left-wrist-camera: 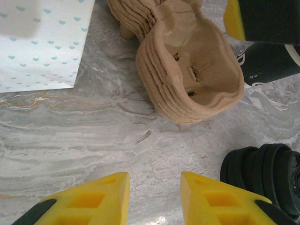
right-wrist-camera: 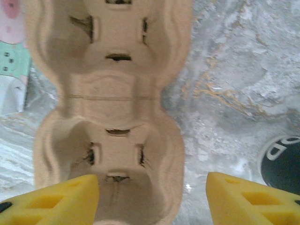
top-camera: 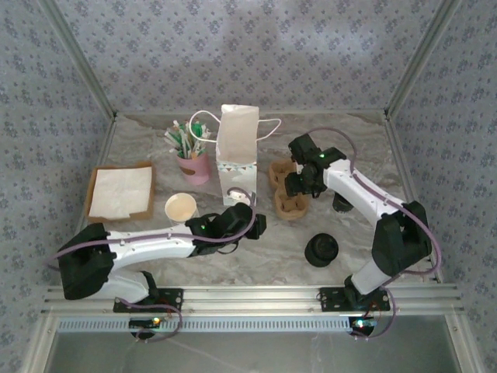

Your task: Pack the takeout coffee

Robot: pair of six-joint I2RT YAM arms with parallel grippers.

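My right gripper (right-wrist-camera: 152,187) stood partly open over the stacked pulp cup carriers (right-wrist-camera: 110,93); my left gripper (left-wrist-camera: 154,183), narrowly parted, held nothing.

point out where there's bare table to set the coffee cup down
Bare marble: the near strip between the left arm and the black lids; the back right corner behind the right gripper; the back left corner behind the napkin tray. Crowded: the middle, where paper bag, cup carriers, white cup, pink cup and left gripper sit close together.
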